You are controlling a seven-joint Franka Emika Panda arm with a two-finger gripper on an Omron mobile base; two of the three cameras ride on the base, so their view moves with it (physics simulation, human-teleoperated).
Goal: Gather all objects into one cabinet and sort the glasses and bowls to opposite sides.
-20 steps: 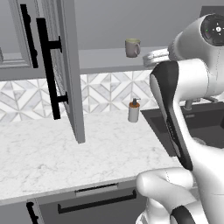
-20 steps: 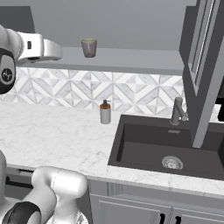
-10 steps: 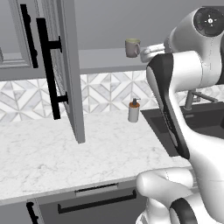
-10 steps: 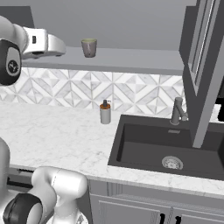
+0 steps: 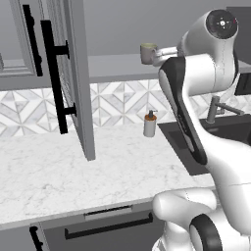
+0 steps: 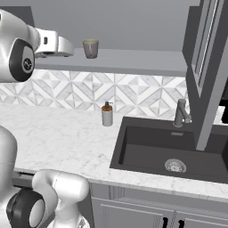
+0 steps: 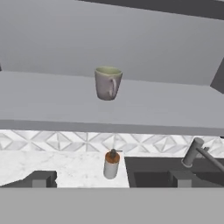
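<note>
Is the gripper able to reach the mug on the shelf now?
Probably yes. The gripper is open and faces the mug, which stands alone on the shelf, with nothing between them.

A grey shelf (image 7: pixel 52 98) runs along the wall. One mug (image 7: pixel 107 82) stands upright on it, with its handle to one side and pale green inside. The mug also shows on the shelf (image 6: pixel 133 60) from the right (image 6: pixel 90 48) and from the left (image 5: pixel 148 53). Below is a white marble counter (image 5: pixel 59 171). A soap bottle (image 5: pixel 149 123) stands on it near the wall, just beside the dark sink (image 6: pixel 173 153). A tap (image 6: pixel 181 113) stands at the back of the sink.
</note>
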